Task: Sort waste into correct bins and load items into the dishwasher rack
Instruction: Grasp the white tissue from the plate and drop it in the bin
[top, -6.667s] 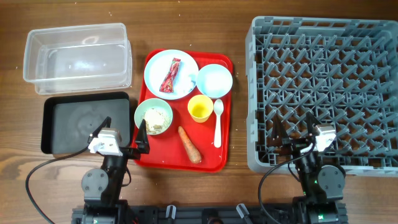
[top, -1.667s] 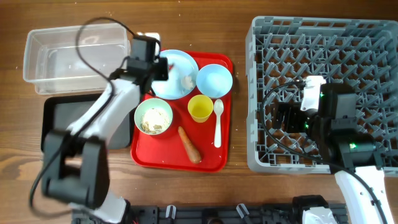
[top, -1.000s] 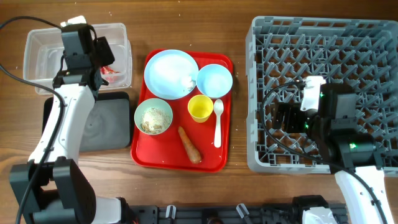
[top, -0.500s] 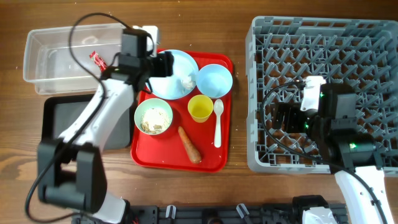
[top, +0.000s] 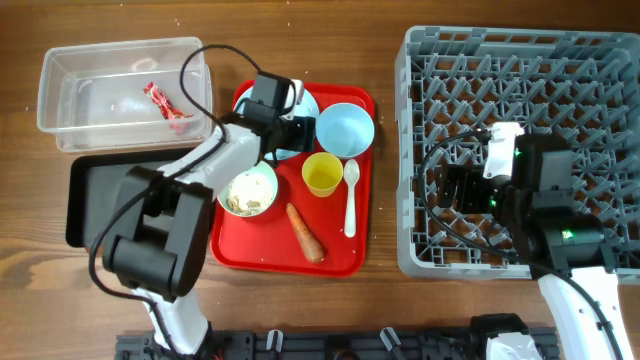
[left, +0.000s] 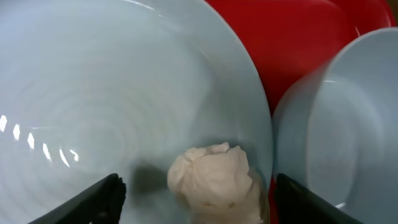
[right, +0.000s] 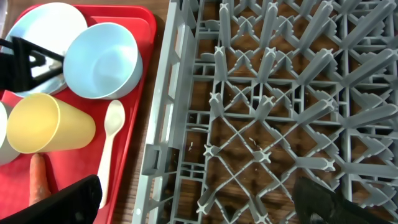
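My left gripper (top: 294, 127) is open and low over the pale blue plate (top: 262, 143) on the red tray (top: 340, 255). In the left wrist view a crumpled beige wad (left: 214, 180) lies on the plate (left: 93, 93) between my open fingers (left: 199, 208), untouched. A red wrapper (top: 165, 102) lies in the clear bin (top: 60, 135). The blue bowl (top: 345, 128), yellow cup (top: 322, 174), white spoon (top: 350, 195), carrot (top: 305, 232) and green bowl of food (top: 247, 190) sit on the tray. My right gripper (top: 455, 188) is open and empty above the grey dishwasher rack (top: 520, 60).
A black tray (top: 100, 200) sits at the left, below the clear bin. The right wrist view shows the rack (right: 280, 93) under my fingers (right: 199, 208), with the bowl (right: 102, 59), cup (right: 46, 124) and spoon (right: 112, 143) to its left.
My left gripper went to the clear bin, left the red wrapper there, and came back over the plate, now around the beige wad. The right arm has turned its gripper over the rack.
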